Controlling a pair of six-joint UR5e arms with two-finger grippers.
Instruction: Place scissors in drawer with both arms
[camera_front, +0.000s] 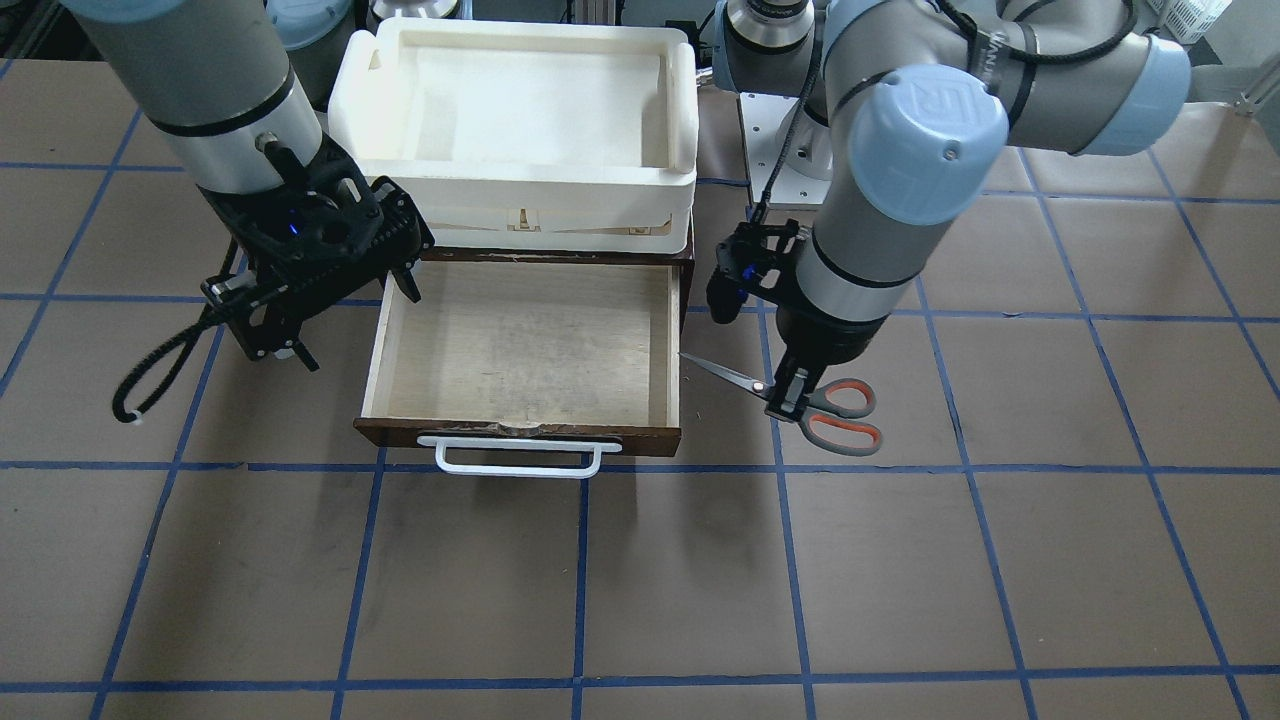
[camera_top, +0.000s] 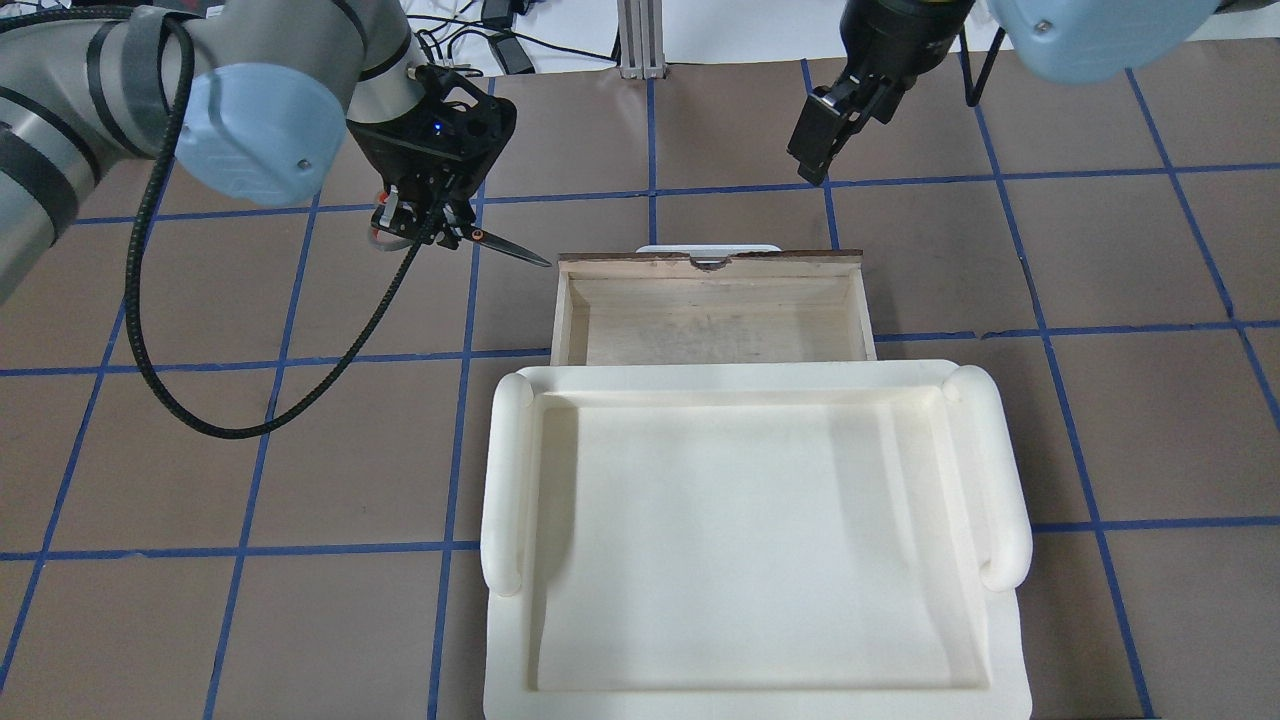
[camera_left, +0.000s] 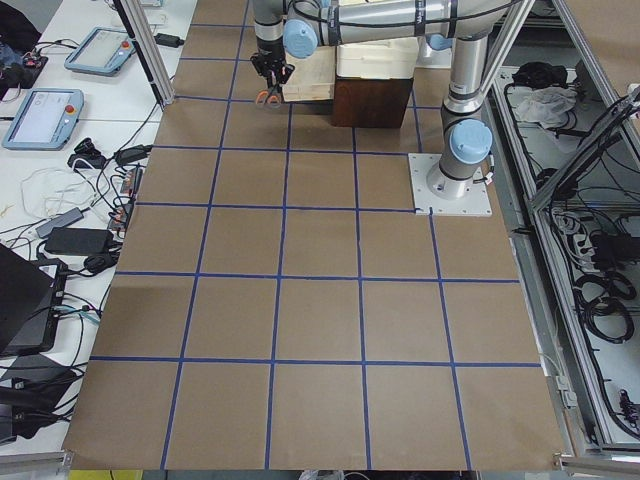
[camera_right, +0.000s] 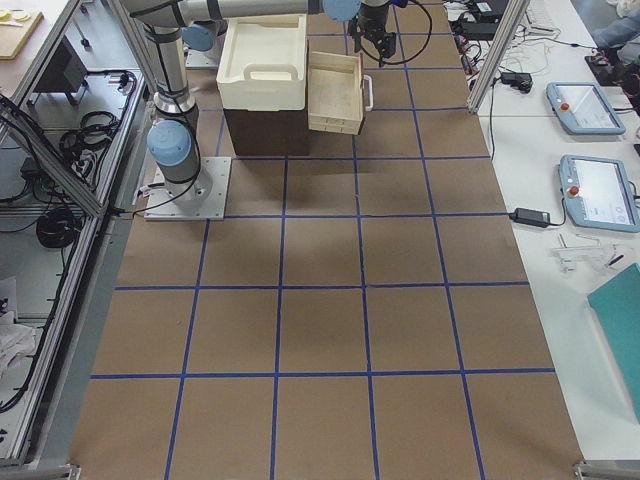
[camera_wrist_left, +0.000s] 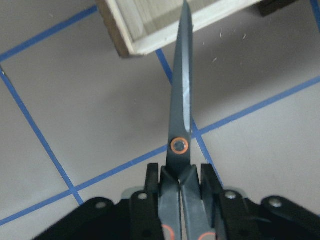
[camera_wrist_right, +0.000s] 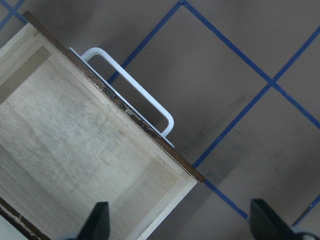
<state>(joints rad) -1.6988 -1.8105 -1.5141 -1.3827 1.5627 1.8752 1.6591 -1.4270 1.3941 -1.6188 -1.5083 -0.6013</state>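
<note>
The scissors (camera_front: 835, 412), with silver blades and grey handles with orange-red loops, are held near the pivot by my left gripper (camera_front: 788, 397), which is shut on them. The blades (camera_wrist_left: 181, 100) point at the drawer, and the tip is at the drawer's side wall. The scissors also show in the overhead view (camera_top: 505, 248), below the left gripper (camera_top: 430, 222). The drawer (camera_front: 530, 340) is pulled open, its pale plywood floor bare, its white bar handle (camera_front: 520, 460) in front. My right gripper (camera_front: 352, 320) is open and empty beside the drawer's other side; its fingertips (camera_wrist_right: 97, 222) stand wide apart.
A cream-white plastic tray (camera_top: 750, 540) sits on top of the dark cabinet behind the open drawer, also in the front-facing view (camera_front: 520, 110). A black cable (camera_top: 200, 400) loops down from my left arm. The brown table has a blue tape grid.
</note>
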